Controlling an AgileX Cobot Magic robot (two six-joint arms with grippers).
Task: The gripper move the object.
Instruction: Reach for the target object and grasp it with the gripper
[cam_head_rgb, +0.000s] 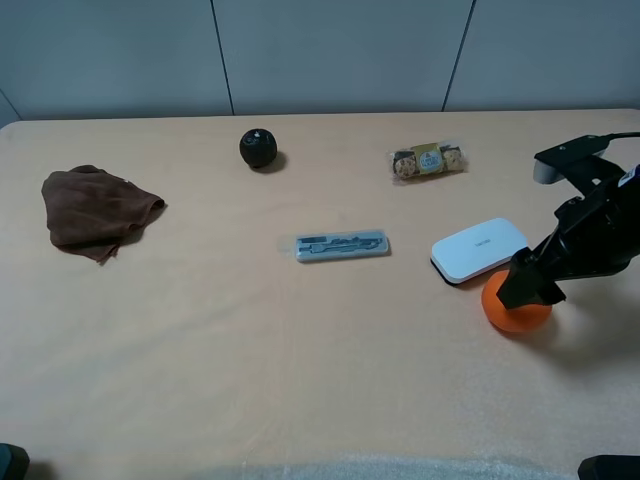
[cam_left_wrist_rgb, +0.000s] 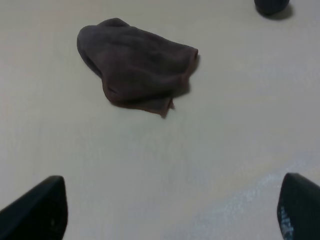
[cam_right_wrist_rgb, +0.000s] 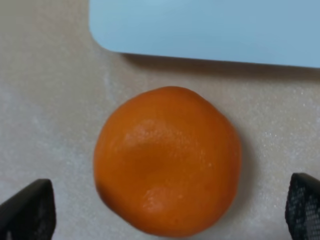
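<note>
Progress was early: your right end effector (cam_right_wrist_rgb: 166, 212) hung wide open and empty, the orange object (cam_right_wrist_rgb: 167, 157) between its jaws, ungrasped and not yet moved.

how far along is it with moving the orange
Done: the right gripper is lined up over the orange, open, a finger on each side. In hand: nothing gripped yet; the orange sits on the table beside the white case. To do: close on it, lift, and carry it to its new spot.
</note>
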